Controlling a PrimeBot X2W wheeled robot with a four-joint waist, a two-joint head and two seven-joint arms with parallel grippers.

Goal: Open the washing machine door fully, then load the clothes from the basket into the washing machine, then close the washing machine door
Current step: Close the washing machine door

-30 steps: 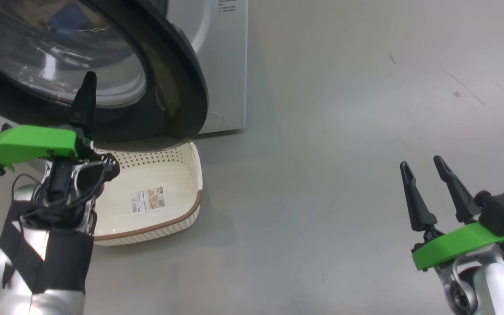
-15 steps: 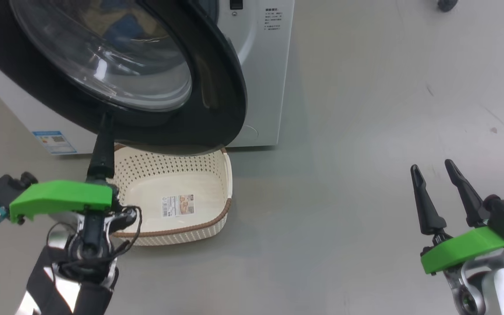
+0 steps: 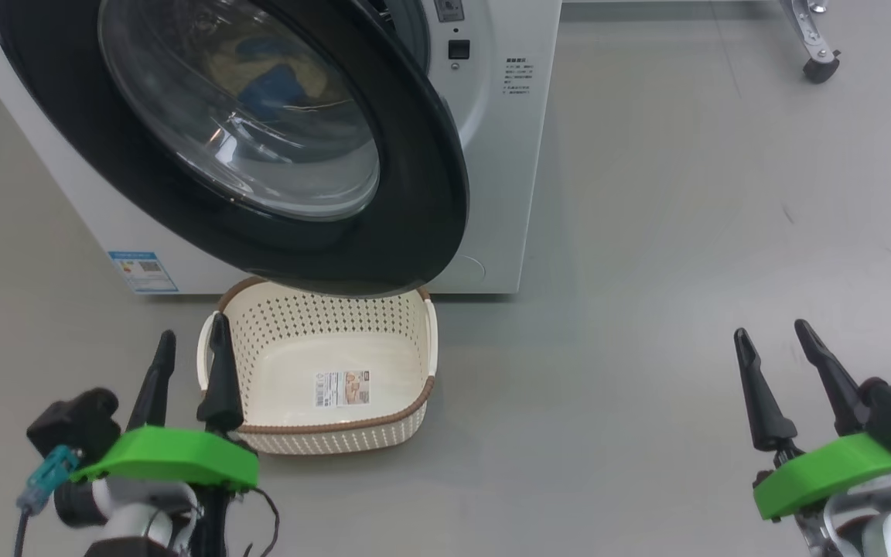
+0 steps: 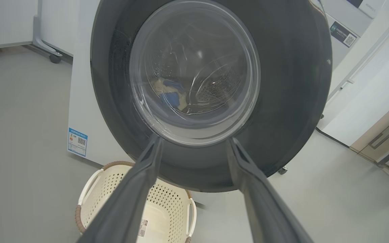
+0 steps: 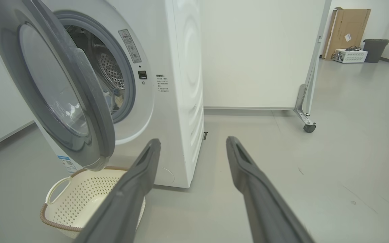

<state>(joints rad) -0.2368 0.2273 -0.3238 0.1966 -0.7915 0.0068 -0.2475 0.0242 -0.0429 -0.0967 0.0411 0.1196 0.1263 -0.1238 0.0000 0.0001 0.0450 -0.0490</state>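
Observation:
The washing machine [image 3: 507,155] stands at the back with the washing machine door [image 3: 430,193] partly swung out over the basket; in the right wrist view the door [image 5: 89,111] hangs ajar from the grey-rimmed opening. Through the glass I see the clothes [image 3: 267,73], cream and blue, lying in the drum [image 4: 171,96]. The basket [image 3: 322,325] sits on the floor under the door, with nothing but its label inside. My left gripper [image 3: 192,340] is open and holds nothing, raised in front of the door, above the basket. My right gripper [image 3: 771,331] is open and holds nothing, far right over bare floor.
A wheeled partition stands behind the machine; its caster [image 5: 309,128] rests on the floor to the right. A cardboard box [image 5: 349,27] and a dark bin [image 5: 375,50] sit far back. Cabinets [image 4: 383,141] line the side beyond the door.
The head view has shifted and takes in more of the machine. My left gripper has drawn back from the door's lower rim and opened. The right gripper looks unchanged.

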